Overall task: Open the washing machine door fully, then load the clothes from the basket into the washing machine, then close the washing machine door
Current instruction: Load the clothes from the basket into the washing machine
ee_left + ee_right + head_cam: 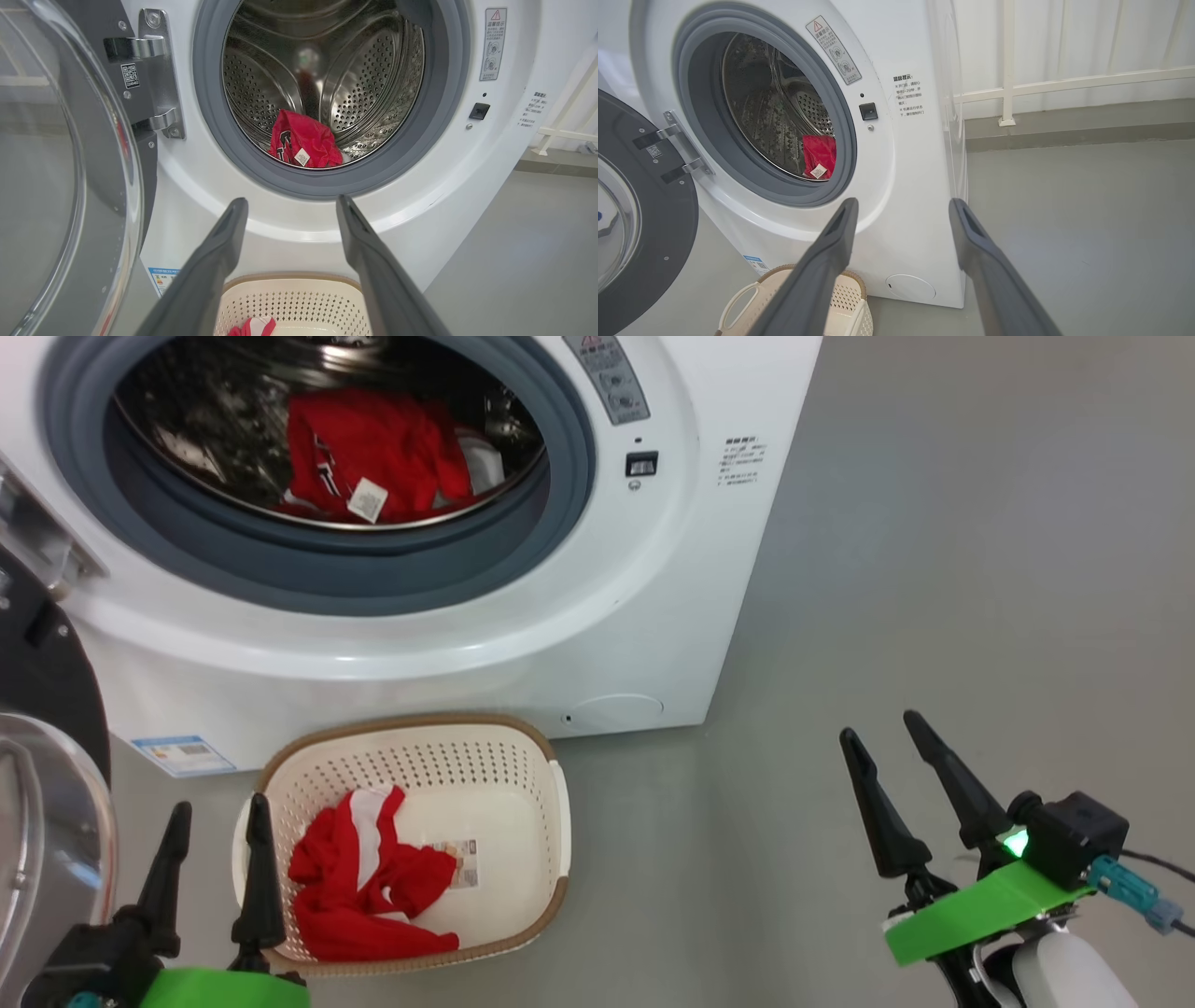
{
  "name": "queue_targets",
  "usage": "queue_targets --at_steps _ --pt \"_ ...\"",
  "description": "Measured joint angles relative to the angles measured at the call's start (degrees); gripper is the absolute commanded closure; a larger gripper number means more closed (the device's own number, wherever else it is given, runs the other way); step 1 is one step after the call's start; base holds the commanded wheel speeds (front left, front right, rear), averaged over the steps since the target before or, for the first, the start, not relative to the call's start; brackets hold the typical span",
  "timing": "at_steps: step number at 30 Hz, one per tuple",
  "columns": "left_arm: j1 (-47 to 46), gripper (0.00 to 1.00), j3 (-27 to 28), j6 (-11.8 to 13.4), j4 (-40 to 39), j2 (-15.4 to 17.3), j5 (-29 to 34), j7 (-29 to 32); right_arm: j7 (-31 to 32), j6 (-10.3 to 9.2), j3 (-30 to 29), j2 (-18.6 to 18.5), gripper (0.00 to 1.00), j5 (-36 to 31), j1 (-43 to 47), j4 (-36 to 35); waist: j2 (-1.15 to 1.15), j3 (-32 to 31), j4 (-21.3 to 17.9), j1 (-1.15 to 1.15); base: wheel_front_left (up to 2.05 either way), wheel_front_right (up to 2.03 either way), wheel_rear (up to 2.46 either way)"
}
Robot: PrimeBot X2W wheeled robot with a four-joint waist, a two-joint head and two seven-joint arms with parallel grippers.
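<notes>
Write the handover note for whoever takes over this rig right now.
Left gripper: open, empty, beside the basket.
Right gripper: open, empty, off to the right.
Door: wide open, on the left.
Done: door opened; one red garment lies inside the washing machine.
Left: load the red-and-white garment from the basket, then close the door.

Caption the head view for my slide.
Door open; one red garment in the drum, a second garment in the basket; left hand and right hand open, empty.

Grey floor (980, 569), white railing (1008, 60)
</notes>
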Motion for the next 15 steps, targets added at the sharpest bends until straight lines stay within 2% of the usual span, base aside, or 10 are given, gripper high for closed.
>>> queue_targets --at_steps 15 --pt "-7.1 0.00 -0.7 -1.0 4.5 2.3 -0.2 0.0 0.0 0.00 -0.3 1.9 0.00 -1.6 -5.4 -1.2 0.00 9.0 -0.5 0.00 0.00 0.00 0.00"
